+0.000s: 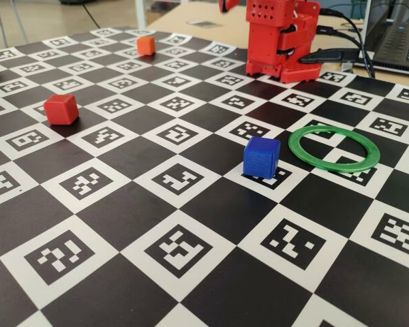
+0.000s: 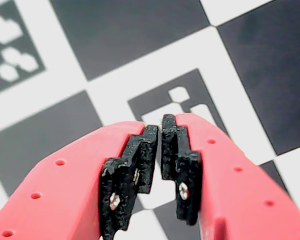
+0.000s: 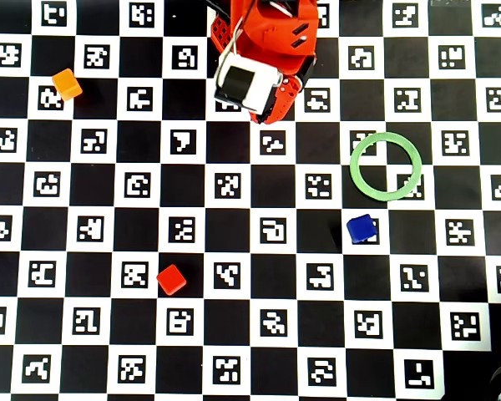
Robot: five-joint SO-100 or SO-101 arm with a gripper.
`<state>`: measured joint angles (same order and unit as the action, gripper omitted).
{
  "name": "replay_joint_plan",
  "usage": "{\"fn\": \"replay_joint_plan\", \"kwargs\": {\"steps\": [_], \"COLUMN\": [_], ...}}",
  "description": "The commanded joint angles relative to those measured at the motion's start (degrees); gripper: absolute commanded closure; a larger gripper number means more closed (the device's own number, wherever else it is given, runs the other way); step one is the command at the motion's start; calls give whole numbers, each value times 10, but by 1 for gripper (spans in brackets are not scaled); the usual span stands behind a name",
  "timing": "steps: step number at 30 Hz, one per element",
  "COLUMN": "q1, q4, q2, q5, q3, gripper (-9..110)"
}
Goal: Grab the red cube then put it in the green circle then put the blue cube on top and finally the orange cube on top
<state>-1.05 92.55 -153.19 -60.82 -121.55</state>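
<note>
The red arm (image 3: 263, 58) sits folded up at the top of the checkered mat (image 3: 250, 334) in the overhead view. In the wrist view its gripper (image 2: 161, 131) is almost closed, with the black pads (image 2: 140, 160) nearly touching and nothing between them. The red cube (image 3: 171, 279) sits low and left on the mat, well apart from the arm. The orange cube (image 3: 67, 83) is far up in the left corner. The green circle (image 3: 386, 164) lies flat on the right with nothing inside it. The blue cube (image 3: 361, 228) stands just below the ring, near it but not touching.
</note>
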Motion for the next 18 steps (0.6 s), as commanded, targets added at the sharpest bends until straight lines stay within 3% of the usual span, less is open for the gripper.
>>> {"fn": "replay_joint_plan", "kwargs": {"steps": [1, 9, 18], "q1": [-6, -47, -132], "q4": [19, 74, 58], "q2": [106, 345, 530], "q5": [54, 152, 290], "q3": [136, 340, 518], "gripper": [107, 101, 84]}}
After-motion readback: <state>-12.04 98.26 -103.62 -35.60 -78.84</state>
